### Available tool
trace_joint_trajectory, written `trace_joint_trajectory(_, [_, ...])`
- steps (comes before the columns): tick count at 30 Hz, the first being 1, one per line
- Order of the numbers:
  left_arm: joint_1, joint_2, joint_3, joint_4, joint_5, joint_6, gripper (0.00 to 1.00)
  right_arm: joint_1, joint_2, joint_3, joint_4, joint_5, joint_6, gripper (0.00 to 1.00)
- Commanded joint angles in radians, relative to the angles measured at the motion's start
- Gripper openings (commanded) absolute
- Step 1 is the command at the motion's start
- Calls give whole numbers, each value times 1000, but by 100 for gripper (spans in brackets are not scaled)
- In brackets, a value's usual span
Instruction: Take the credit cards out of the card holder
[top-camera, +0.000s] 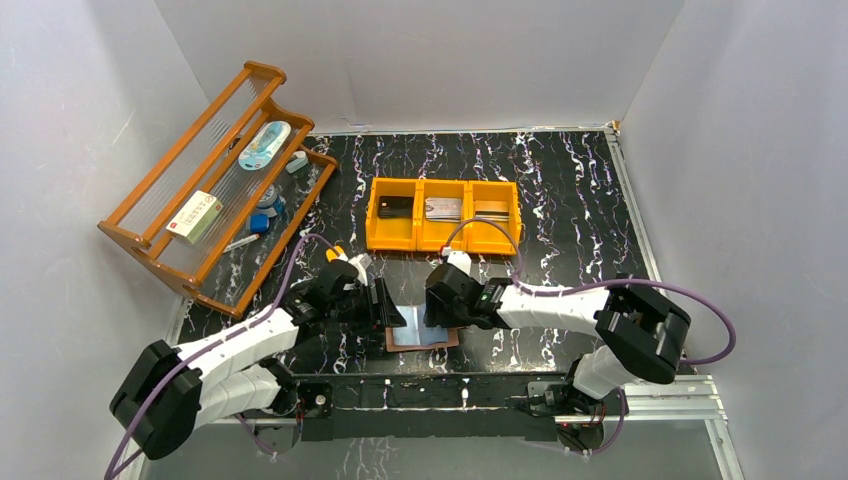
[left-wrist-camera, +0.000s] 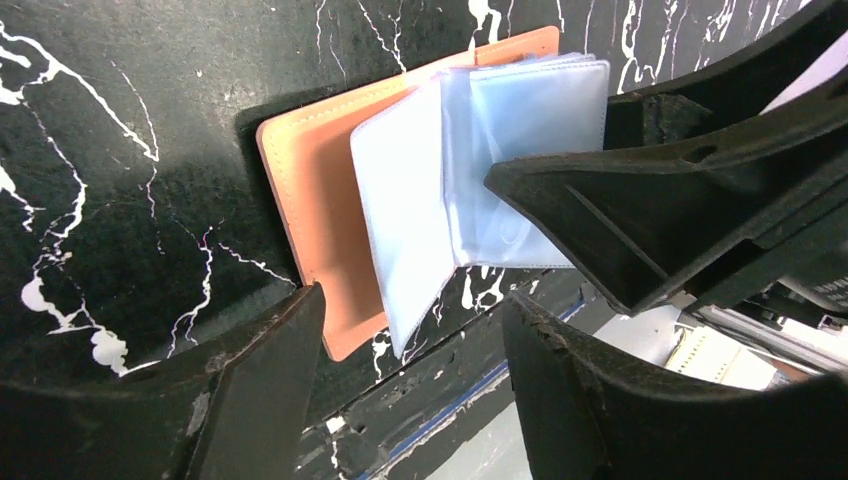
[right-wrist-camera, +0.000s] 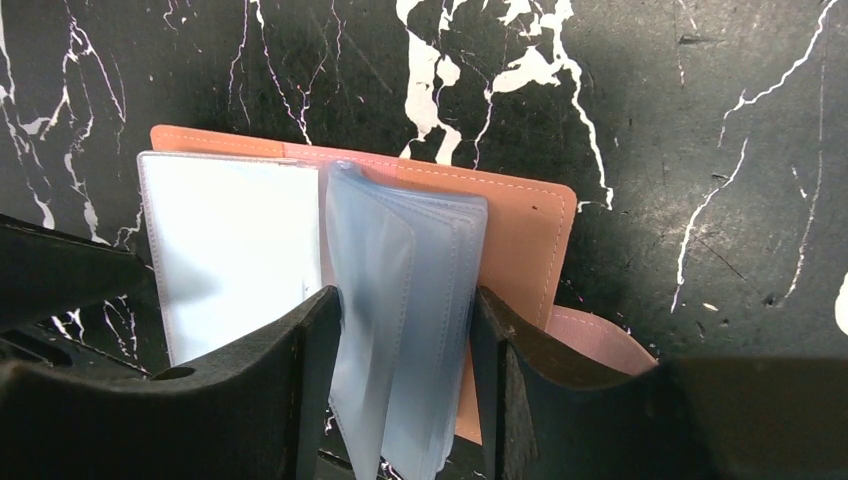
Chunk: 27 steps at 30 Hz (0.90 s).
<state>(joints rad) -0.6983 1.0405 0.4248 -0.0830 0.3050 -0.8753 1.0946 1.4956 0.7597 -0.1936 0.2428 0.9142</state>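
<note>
The card holder (top-camera: 422, 330) lies open at the table's (top-camera: 570, 200) 6 o'clock edge. The right gripper (right-wrist-camera: 408, 305) pinches its pale sleeves (right-wrist-camera: 400, 250) — the left gripper (left-wrist-camera: 412, 298) gapes wide, holding nothing. The credit cards (top-camera: 441, 208) sit in the orange tray (top-camera: 443, 245) at 12 o'clock.

We see the card holder (top-camera: 424, 333) lying open on the black marbled table (top-camera: 570, 160). The left gripper (top-camera: 392, 312) is at its left edge and the right gripper (top-camera: 441, 320) over it. Beyond, credit cards (top-camera: 442, 208) fill an orange tray (top-camera: 443, 243).
</note>
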Motion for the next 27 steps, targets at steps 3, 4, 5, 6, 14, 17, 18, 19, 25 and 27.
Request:
trace_joint_trajectory(3, [-38,59,-4,107,-24,-31,56,2,49,-67,37,-92,68,57])
trace_joint_trajectory(4, [-42,81,-5,126,-17,-33,53,2,52,-67,42,-98,70,57])
trace_joint_trajectory(5, [-47,92,-4,137,-14,-36,50,2,55,-68,49,-104,72,56])
trace_joint_trajectory(6, [-49,112,-2,146,-14,-39,43,2,57,-68,56,-109,76,56])
trace_joint_trajectory(14, [-69,129,-31,315,38,-70,5,-1,62,-91,112,-151,104,56])
trace_joint_trajectory(17, [-69,97,-46,357,48,-78,0,-2,57,-97,127,-160,112,56])
trace_joint_trajectory(18, [-69,86,-49,359,49,-80,0,-2,56,-95,126,-162,113,56])
trace_joint_trajectory(19, [-68,76,-47,345,41,-78,0,-4,53,-91,121,-161,112,56])
trace_joint_trajectory(25, [-69,71,42,-16,-131,10,18,-6,-3,-39,23,-117,91,66])
trace_joint_trajectory(27, [-68,58,59,-95,-190,27,27,-6,-37,-23,-12,-89,81,70])
